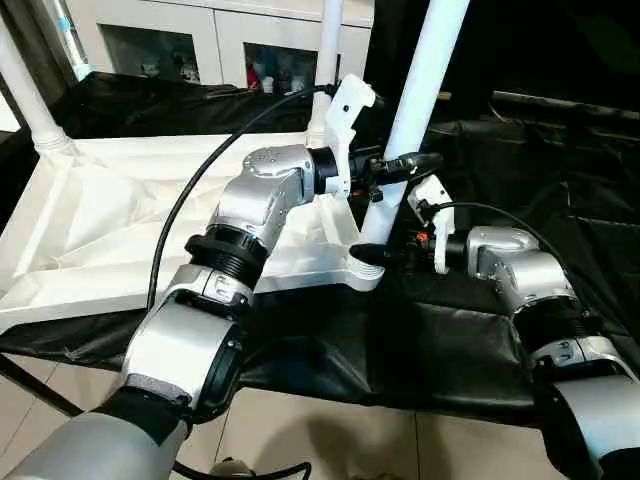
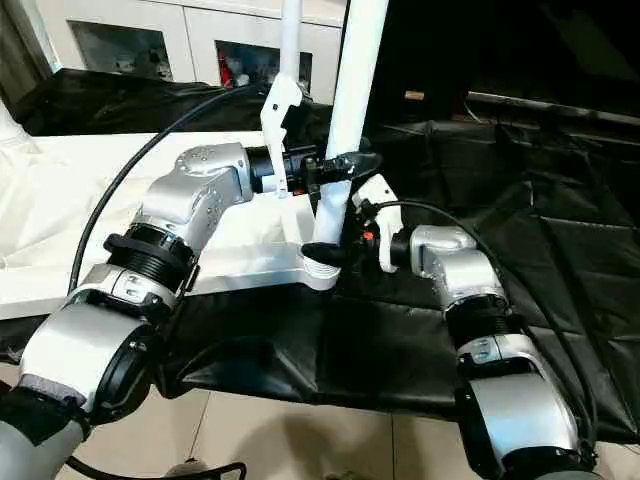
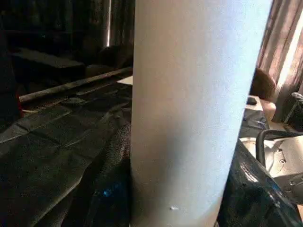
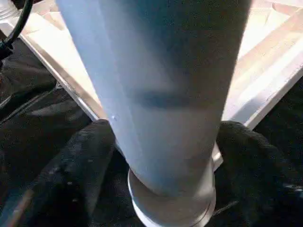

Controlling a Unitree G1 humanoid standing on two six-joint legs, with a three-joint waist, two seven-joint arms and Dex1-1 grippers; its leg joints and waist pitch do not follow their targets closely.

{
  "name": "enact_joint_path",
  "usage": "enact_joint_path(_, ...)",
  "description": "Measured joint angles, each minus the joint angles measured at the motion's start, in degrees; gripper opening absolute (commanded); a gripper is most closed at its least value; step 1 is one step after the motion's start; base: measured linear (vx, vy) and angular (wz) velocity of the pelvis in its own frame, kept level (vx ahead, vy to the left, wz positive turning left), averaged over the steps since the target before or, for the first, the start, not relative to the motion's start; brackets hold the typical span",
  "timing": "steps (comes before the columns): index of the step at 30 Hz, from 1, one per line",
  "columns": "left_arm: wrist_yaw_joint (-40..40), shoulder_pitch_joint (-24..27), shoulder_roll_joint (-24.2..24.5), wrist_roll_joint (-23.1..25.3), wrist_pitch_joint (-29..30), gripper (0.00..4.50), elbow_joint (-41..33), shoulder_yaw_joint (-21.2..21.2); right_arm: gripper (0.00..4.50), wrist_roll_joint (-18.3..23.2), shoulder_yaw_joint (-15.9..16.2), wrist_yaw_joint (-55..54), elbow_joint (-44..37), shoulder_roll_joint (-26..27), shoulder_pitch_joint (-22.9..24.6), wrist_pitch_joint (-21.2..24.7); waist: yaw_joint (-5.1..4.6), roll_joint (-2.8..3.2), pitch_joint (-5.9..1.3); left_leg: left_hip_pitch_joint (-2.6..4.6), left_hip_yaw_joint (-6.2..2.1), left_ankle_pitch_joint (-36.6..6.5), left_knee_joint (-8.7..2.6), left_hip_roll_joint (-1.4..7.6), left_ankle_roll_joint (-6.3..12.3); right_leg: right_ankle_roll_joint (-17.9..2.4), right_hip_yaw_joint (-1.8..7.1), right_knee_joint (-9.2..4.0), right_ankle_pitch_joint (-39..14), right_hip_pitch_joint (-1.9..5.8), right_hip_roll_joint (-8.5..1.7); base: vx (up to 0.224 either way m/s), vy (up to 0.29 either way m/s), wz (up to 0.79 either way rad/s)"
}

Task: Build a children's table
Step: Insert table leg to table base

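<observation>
The white tabletop (image 1: 120, 230) lies upside down, ribbed underside up, on black cloth. A long white leg (image 1: 425, 80) stands upright in the round socket (image 1: 365, 275) at the near right corner. My left gripper (image 1: 395, 168) is shut on this leg partway up, with a black finger (image 3: 106, 189) on each side of the tube. My right gripper (image 1: 372, 255) is shut on the same leg just above the socket, and its fingers (image 4: 80, 161) wrap the base. Two more legs stand in sockets, one at the far left (image 1: 25, 95) and one at the back (image 1: 328, 50).
A white glass-door cabinet (image 1: 200, 40) stands behind the work. Black cloth (image 1: 520, 170) covers the surface to the right of the tabletop. A black cable (image 1: 200, 170) arcs over my left forearm. Tiled floor (image 1: 330, 430) shows below the front edge.
</observation>
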Motion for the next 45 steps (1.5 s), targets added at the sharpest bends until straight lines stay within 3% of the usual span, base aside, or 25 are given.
enact_joint_path(8, -0.42, 0.00, 0.12, 0.00, 0.00, 1.82, -0.01, -0.08, 2.60, 0.00, 0.00, -0.01, 1.24, 0.06, 0.00, -0.17, 0.00, 0.00, 0.00, 0.00, 0.00, 0.00, -0.01, 0.00, 0.00, 0.00, 0.00, 0.00, 0.00, 0.00, 0.00, 0.000, 0.000, 0.00)
enact_joint_path(16, -0.49, 0.00, 0.32, 0.03, 0.06, 1.82, -0.01, -0.08, 2.11, -0.46, 0.27, -0.50, 1.58, 0.48, -0.01, -1.91, -0.15, 0.00, 0.00, 0.02, 0.01, 0.00, -0.02, 0.00, -0.01, 0.00, 0.00, 0.00, 0.00, 0.01, 0.00, 0.000, 0.000, 0.00)
enact_joint_path(23, -0.51, 0.00, 0.56, 0.03, 0.20, 1.82, -0.02, -0.08, 2.05, -0.47, 0.26, -0.84, 2.18, 0.89, -0.10, -2.81, -0.38, 0.00, 0.00, 0.02, 0.00, 0.00, -0.02, 0.00, -0.01, 0.00, 0.01, 0.00, 0.00, 0.04, 0.00, 0.000, 0.000, 0.00)
enact_joint_path(24, -0.51, 0.00, 0.61, 0.03, 0.22, 1.82, -0.02, -0.07, 2.39, -0.45, 0.24, -1.04, 2.23, 0.98, -0.11, -2.85, -0.42, 0.00, 0.00, 0.02, 0.00, 0.00, -0.02, 0.00, -0.01, 0.00, 0.00, 0.00, 0.00, 0.04, 0.00, 0.000, 0.000, 0.00)
enact_joint_path(28, -0.68, 0.00, 0.75, 0.03, 0.29, 1.82, -0.04, -0.08, 2.78, 0.05, -0.43, -1.15, 3.03, 1.45, -0.19, -2.56, -0.52, 0.00, 0.00, 0.02, 0.00, 0.00, -0.03, 0.00, -0.01, 0.00, 0.01, 0.00, 0.00, 0.06, 0.00, 0.000, 0.000, 0.00)
enact_joint_path(43, -1.27, 0.01, 1.02, 0.02, 0.61, 1.82, -0.39, -0.11, 2.80, 0.27, -1.00, -1.66, 5.64, 2.38, -0.99, -2.71, -0.71, 0.00, 0.00, 0.02, 0.00, -0.01, -0.04, 0.02, -0.01, 0.00, 0.00, -0.03, 0.00, 0.03, 0.00, 0.000, 0.000, 0.00)
enact_joint_path(45, -1.32, 0.01, 1.09, 0.04, 0.65, 1.82, -0.42, -0.12, 2.45, 0.27, -1.14, -1.68, 5.75, 2.59, -1.00, -2.85, -0.83, 0.00, 0.00, 0.02, 0.00, 0.00, -0.04, 0.01, -0.01, 0.00, 0.00, -0.03, 0.00, 0.03, 0.00, 0.000, 0.000, 0.00)
